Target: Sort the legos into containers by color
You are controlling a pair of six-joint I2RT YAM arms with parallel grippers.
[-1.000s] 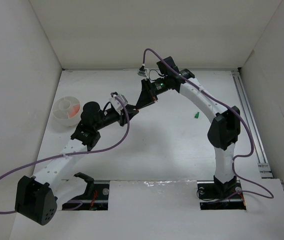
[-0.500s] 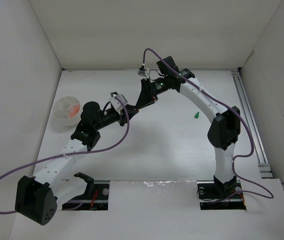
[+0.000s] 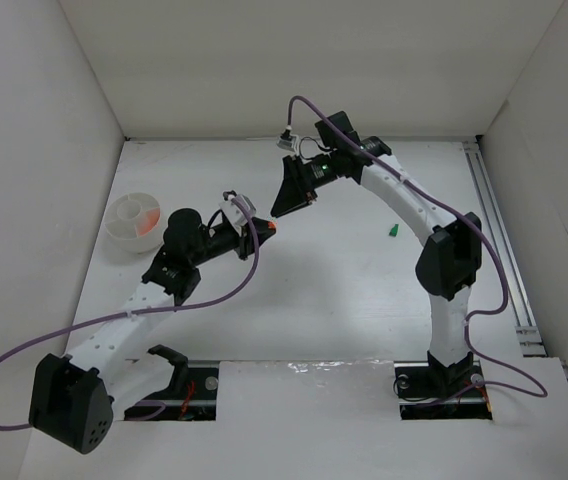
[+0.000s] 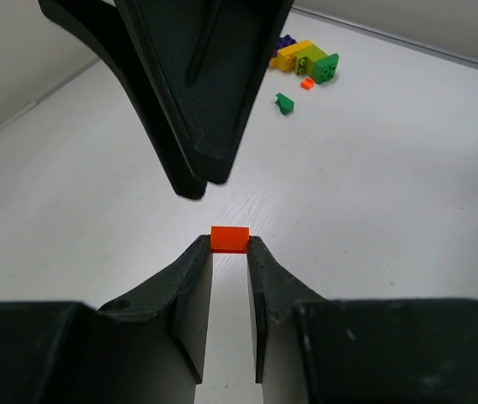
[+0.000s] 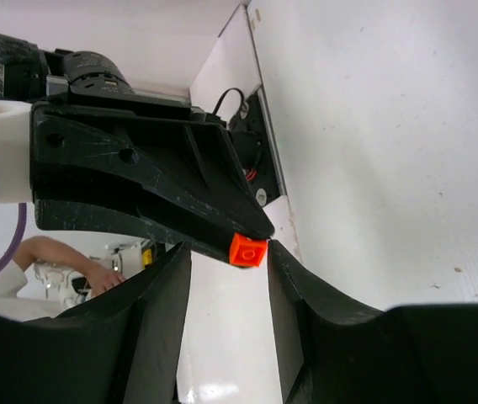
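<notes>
From the left wrist, the right claw (image 4: 204,181) hides part of the brick pile (image 4: 310,61). From above, the bowl (image 3: 114,237) shows orange pieces (image 3: 145,225) too small to count.

left end effector (image 4: 229,255) clamped on orange lego (image 4: 230,238) | right end effector (image 5: 227,263) parted

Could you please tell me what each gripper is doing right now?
Left gripper: closed on a small orange plastic lego brick.
Right gripper: open, empty.
</notes>
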